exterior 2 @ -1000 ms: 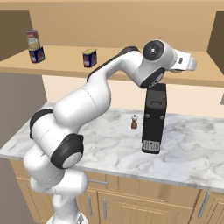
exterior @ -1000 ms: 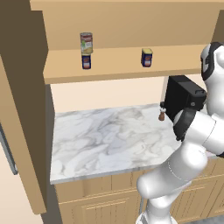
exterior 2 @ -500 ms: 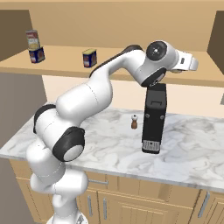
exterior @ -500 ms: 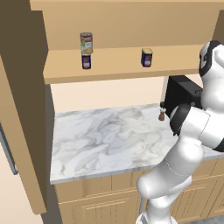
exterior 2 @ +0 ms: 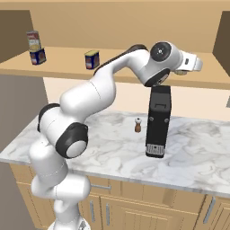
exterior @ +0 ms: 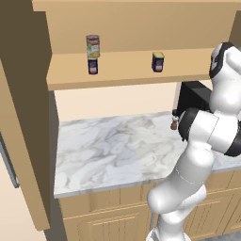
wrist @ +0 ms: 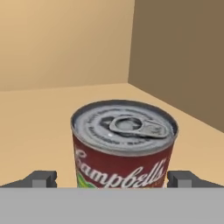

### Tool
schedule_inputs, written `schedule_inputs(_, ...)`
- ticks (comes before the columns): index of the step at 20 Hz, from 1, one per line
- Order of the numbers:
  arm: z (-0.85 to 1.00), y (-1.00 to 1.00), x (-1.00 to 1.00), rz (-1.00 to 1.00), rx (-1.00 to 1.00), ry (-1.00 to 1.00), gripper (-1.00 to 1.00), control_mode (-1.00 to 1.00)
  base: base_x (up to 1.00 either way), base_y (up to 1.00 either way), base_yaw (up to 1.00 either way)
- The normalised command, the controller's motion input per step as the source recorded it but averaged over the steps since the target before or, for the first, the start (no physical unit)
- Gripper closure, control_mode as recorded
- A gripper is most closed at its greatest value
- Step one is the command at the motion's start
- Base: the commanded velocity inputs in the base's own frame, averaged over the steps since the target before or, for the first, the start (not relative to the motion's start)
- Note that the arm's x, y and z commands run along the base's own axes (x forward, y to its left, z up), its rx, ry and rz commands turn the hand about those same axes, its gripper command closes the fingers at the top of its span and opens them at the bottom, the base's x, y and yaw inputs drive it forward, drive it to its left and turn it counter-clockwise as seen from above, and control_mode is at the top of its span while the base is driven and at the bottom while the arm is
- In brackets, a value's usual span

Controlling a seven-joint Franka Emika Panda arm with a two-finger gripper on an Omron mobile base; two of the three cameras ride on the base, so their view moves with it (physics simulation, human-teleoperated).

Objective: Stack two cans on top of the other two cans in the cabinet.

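A tall can (wrist: 124, 144) with a red-and-white label and a pull-tab lid stands on the cabinet shelf (wrist: 39, 118), near the brown side panel (wrist: 183, 57). My gripper (wrist: 113, 179) is open, one fingertip (wrist: 41, 178) on each side of this can, low on its body. In the right base view my hand (exterior 2: 188, 63) reaches over the right end of the shelf (exterior 2: 126, 72). At the shelf's left, the other tall can (exterior: 92, 46) sits stacked on a short dark blue can (exterior: 92, 66). A second blue can (exterior: 158, 62) stands alone at mid-shelf.
Below the shelf, a black coffee machine (exterior 2: 158, 119) and a small brown shaker (exterior 2: 138, 125) stand on the marble counter (exterior: 113, 146). My arm arches over them. Wooden drawer fronts (exterior 2: 134, 206) run under the counter.
The arm's elbow has shifted and risen slightly; the hand has stayed at the shelf's right end. The cans at the left and middle have not moved.
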Motion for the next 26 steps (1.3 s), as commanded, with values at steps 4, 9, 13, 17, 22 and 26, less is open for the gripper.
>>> schedule_inputs(4, 0.0, -0.06, 0.18, 0.0, 0.0, 0.0, -1.0, -1.0, 0.0, 0.0, 0.0)
schedule_inputs(9, -0.01, -0.03, 0.14, 0.0, 0.0, 0.0, -1.0, -1.0, 0.0, 0.0, 0.0)
schedule_inputs(13, 0.0, -0.03, 0.04, 0.0, 0.0, 0.0, 1.0, -1.0, 0.0, 0.0, 0.0)
schedule_inputs(17, -0.02, -0.02, -0.02, 0.0, 0.0, 0.0, 1.0, -1.0, 0.0, 0.0, 0.0)
schedule_inputs(22, -0.04, -0.01, -0.08, 0.0, 0.0, 0.0, 1.0, -1.0, 0.0, 0.0, 0.0)
schedule_inputs(26, 0.0, 0.21, -0.3, 0.0, 0.02, 0.0, 1.0, -1.0, 0.0, 0.0, 0.0)
